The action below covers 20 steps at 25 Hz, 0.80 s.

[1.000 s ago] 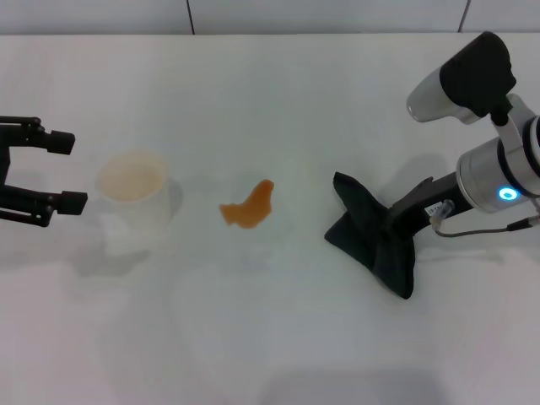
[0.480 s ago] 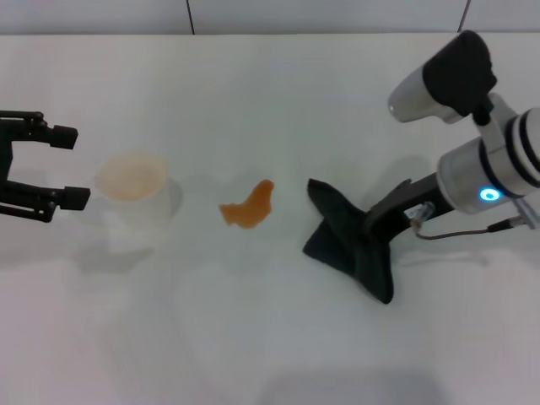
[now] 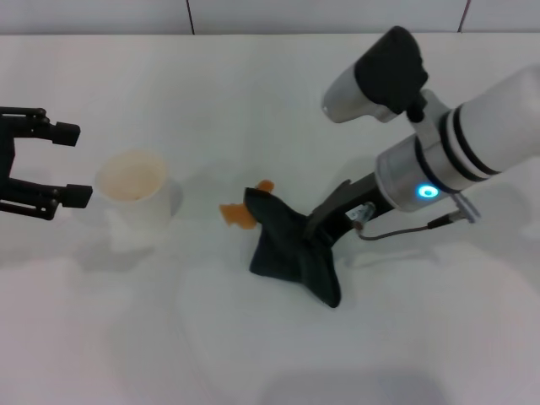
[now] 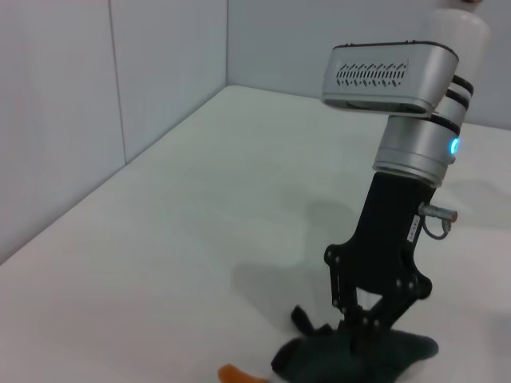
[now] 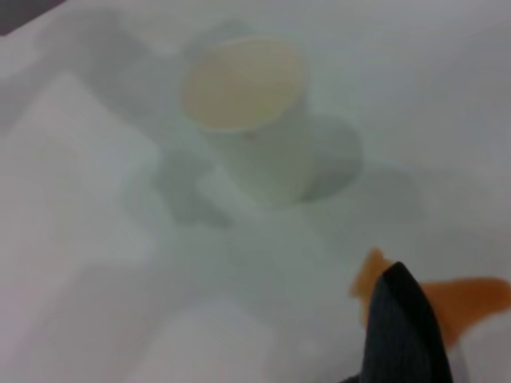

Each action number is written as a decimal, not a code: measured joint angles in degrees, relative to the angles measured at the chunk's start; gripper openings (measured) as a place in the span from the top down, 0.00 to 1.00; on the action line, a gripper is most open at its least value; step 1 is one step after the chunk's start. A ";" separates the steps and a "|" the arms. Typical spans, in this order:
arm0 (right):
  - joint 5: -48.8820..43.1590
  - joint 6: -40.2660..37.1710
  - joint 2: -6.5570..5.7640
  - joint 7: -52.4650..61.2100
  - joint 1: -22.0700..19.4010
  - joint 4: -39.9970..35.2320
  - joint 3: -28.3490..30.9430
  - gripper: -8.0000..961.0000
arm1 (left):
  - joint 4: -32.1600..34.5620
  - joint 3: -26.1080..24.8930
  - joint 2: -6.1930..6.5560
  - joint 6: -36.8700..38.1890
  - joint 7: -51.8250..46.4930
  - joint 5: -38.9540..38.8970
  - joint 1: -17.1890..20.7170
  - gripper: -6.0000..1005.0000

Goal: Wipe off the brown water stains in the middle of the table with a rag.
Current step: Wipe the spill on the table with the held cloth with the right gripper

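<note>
Right claw (image 3: 325, 236) pinches soft, limp rag (image 3: 291, 245) mid-desk (image 3: 253, 93) | leading corner overlaps brown stain (image 3: 232, 214) | left claw (image 3: 74, 164) spread wide, idle.

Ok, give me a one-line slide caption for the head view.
Right gripper moves the rag over the brown water stains beside a cream cup; left gripper waits open.

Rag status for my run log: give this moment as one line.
right gripper: shut on rag | rag: overlapping brown water stains on table | left gripper: open, beside cup
</note>
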 joint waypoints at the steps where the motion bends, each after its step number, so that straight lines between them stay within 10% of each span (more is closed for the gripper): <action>1: 0.49 0.28 0.02 0.00 0.56 0.35 -0.43 0.91 | 0.03 0.00 -0.05 0.00 0.00 -0.01 0.01 0.14; 20: 7.09 7.56 0.07 -0.28 8.09 7.58 -8.41 0.91 | 0.52 0.00 -0.41 -0.10 -0.43 -0.38 -0.14 0.14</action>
